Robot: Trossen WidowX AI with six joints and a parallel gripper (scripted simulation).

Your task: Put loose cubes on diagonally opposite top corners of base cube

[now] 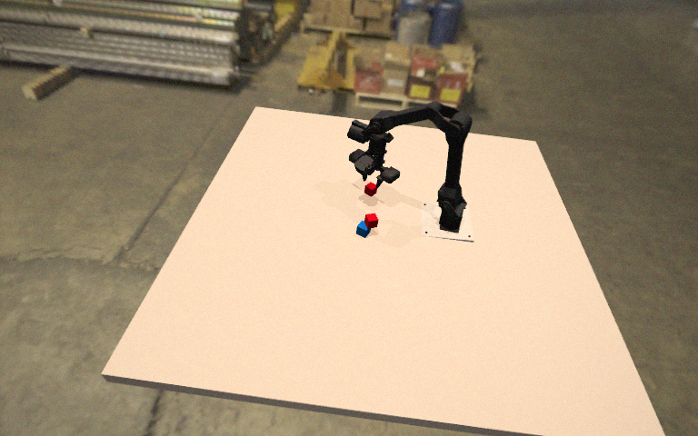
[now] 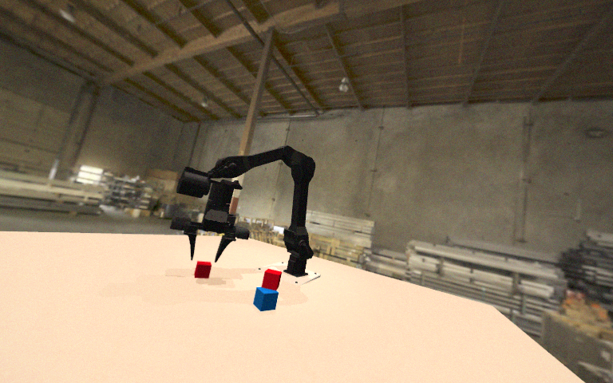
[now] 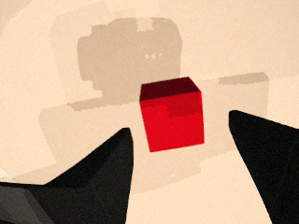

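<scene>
The blue base cube stands on the table. One red cube sits on top of it, over one corner. The other red cube lies loose on the table, farther from the base cube. My gripper is open and empty. It hangs just above the loose red cube, with a finger on either side of it in the wrist view, not touching it.
The arm's base stands on a white mounting plate to the right of the cubes. The beige table extends widely around. Pallets and shelving lie beyond the table.
</scene>
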